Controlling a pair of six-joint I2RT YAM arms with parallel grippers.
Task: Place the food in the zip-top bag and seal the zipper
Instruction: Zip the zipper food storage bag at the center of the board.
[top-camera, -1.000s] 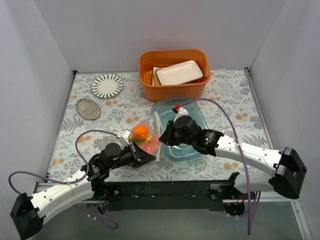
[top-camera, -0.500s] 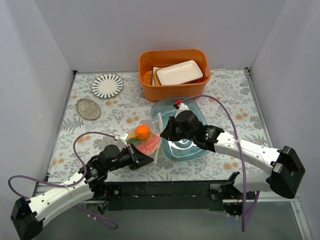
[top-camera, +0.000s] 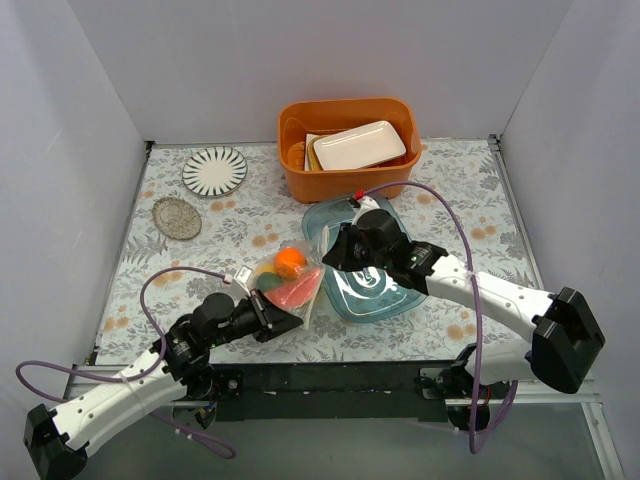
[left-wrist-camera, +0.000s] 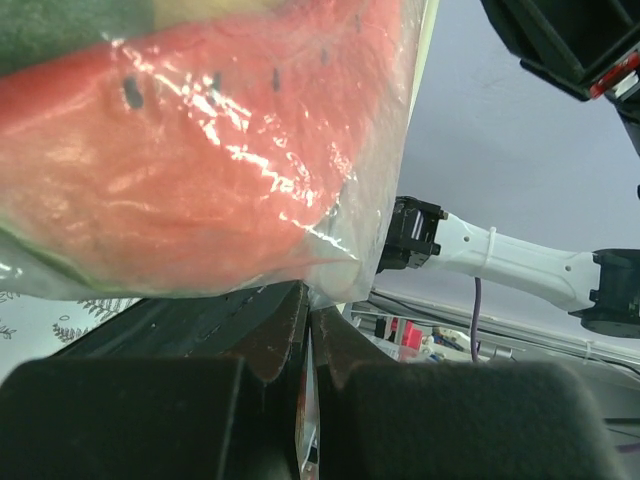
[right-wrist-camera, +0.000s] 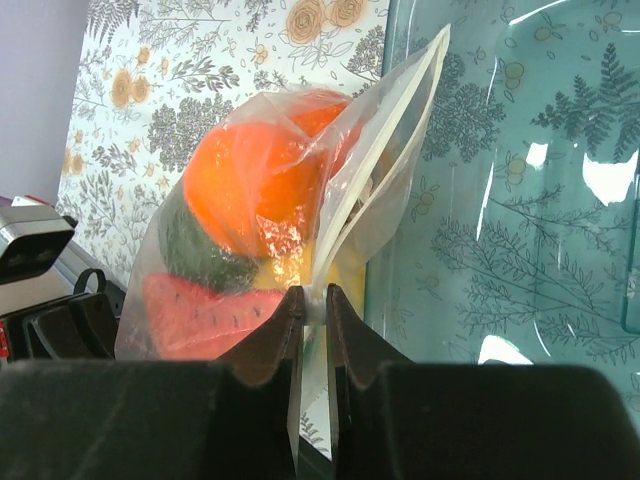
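- Sealing looks like the step in hand: the food, among it an orange (top-camera: 290, 261) and a watermelon slice (left-wrist-camera: 180, 170), sits already inside the zip-top bag (top-camera: 285, 285).
- Both arms hold the bag between them, over the near middle of the surface (top-camera: 450, 200). I cannot tell if it touches the surface.
- Left fingers (left-wrist-camera: 270, 340) are clenched on the bag's lower edge, under the watermelon.
- Right fingers (right-wrist-camera: 265, 345) pinch the zipper (right-wrist-camera: 375, 165) partway along. Farther along, the strip seems to part in two, so I judge that the mouth is not yet closed.
- I think the next move needs a steady pinch that slides along the strip to its far end, while the left side keeps the bag stretched.
- The orange bulges close to the mouth and may push the strip apart.
- A blue-tinted tray (top-camera: 375, 290) lies just beside the bag, under the right arm, and may hinder a low move.
- An orange basket (top-camera: 300, 175), a striped plate (top-camera: 214, 170) and a round mat (top-camera: 177, 217) stand well apart.
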